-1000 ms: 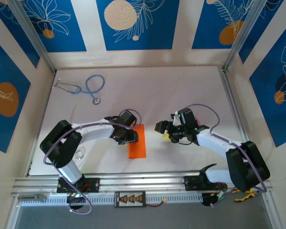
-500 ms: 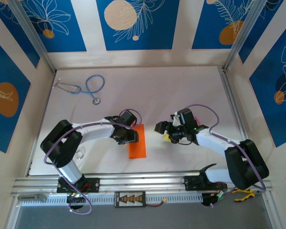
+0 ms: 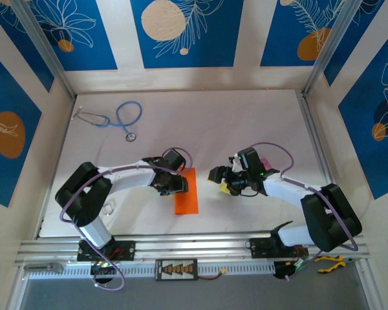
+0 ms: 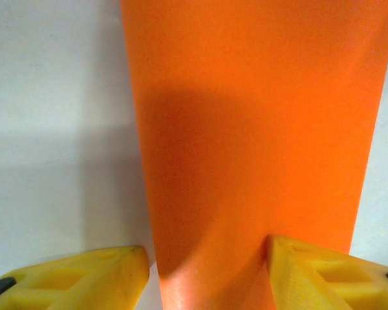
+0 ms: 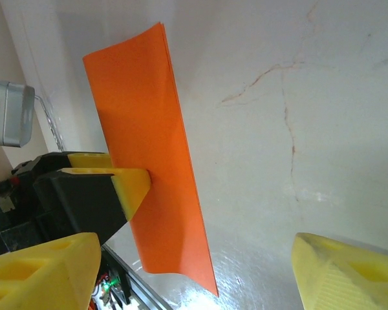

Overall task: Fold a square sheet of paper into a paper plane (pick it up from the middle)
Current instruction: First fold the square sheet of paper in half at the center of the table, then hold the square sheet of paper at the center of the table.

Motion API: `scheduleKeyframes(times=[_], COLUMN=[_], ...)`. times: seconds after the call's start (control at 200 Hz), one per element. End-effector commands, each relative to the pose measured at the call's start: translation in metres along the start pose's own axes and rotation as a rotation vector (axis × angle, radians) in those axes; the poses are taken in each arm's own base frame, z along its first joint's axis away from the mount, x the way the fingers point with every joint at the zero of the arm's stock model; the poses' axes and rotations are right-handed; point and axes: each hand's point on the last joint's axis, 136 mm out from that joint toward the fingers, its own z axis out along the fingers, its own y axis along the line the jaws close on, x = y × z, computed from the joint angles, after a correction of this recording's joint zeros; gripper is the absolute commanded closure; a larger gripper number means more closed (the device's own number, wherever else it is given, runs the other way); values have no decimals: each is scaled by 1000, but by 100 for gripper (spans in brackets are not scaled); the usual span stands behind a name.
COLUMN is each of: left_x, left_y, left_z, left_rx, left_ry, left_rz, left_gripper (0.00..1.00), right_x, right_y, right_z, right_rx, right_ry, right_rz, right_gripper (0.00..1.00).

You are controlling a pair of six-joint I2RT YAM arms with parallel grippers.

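Our left end effector (image 4: pixel 207 281) is released: its two yellow fingers (image 4: pixel 84 278) stand well apart and clamp nothing. In the left wrist view, one finger sits over the bare white surface (image 4: pixel 52 129) just beside a long edge of the orange paper (image 4: pixel 258 129). The other finger overlaps the paper's opposite side, so the strip runs away between them. From the right wrist view we see one of those yellow tips touching the paper partway along its long edge.

The paper is folded into a narrow strip, with two layers showing at one short end. It lies on the surface between the two arms, closer to the left one. We cannot tell whether it lies fully flat.

Our right end effector (image 3: pixel 220 182) is also released, its jaws wide with nothing between them. It hangs just to the right of the paper, apart from it.

Farther out, a blue stethoscope (image 3: pixel 119 116) lies near the far left corner of the surface, well apart from both arms.
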Motion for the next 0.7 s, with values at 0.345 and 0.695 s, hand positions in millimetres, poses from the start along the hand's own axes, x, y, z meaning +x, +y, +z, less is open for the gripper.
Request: scheduleKeyframes(times=[0.345,0.695], left_x=[20,21], left_y=[15,16], left_z=[31,32], left_rx=[-40,-34], left_ry=[72,71], left_rz=[21,14], left_gripper=[43,43], right_x=[16,31], right_y=[29,34], right_z=[47,86], right_rx=[34,126], right_ry=[84,129], right_rz=[-85,-115], right_gripper=[82,100])
